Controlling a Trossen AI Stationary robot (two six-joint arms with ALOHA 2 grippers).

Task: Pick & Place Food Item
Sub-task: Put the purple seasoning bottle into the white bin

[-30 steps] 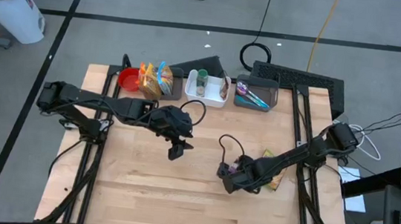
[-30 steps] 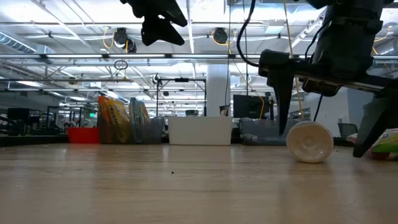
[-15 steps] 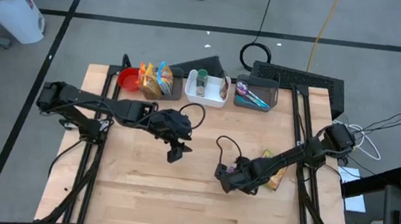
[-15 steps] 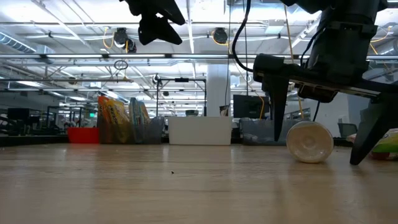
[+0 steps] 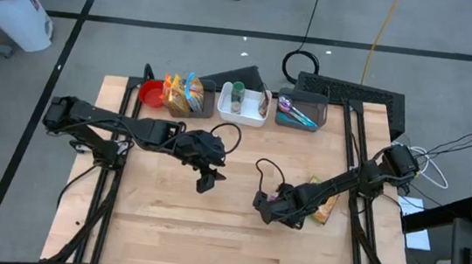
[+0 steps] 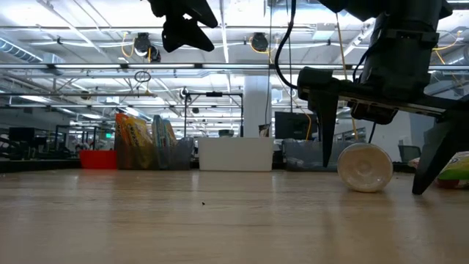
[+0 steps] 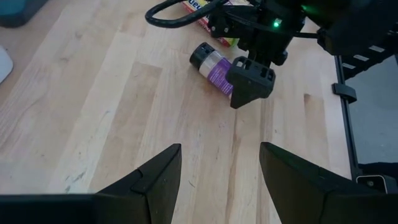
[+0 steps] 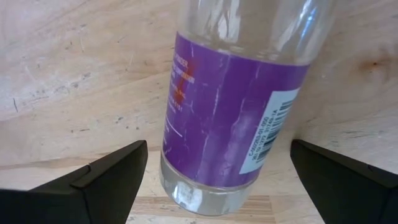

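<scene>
A clear bottle with a purple label and dark cap [image 5: 276, 198] lies on its side on the wooden table, right of centre; it also shows in the left wrist view [image 7: 211, 61], the right wrist view [image 8: 231, 106], and end-on in the low view [image 6: 364, 167]. My right gripper [image 5: 268, 207] is open and low over the table. Its fingers stand on either side of the bottle [image 6: 326, 117] without touching it. My left gripper [image 5: 205, 181] is open and empty, high above the table's middle [image 6: 187, 29].
A yellow-green snack packet [image 5: 323, 210] lies just right of the bottle. Along the far edge stand a red bowl [image 5: 151, 95], a bin with chip bags [image 5: 184, 94], a white bin [image 5: 244, 103] and a grey bin with utensils [image 5: 298, 112].
My right gripper has gone down a little around the bottle, its fingertips nearer the table, and stays open. The bottle has stayed where it was.
</scene>
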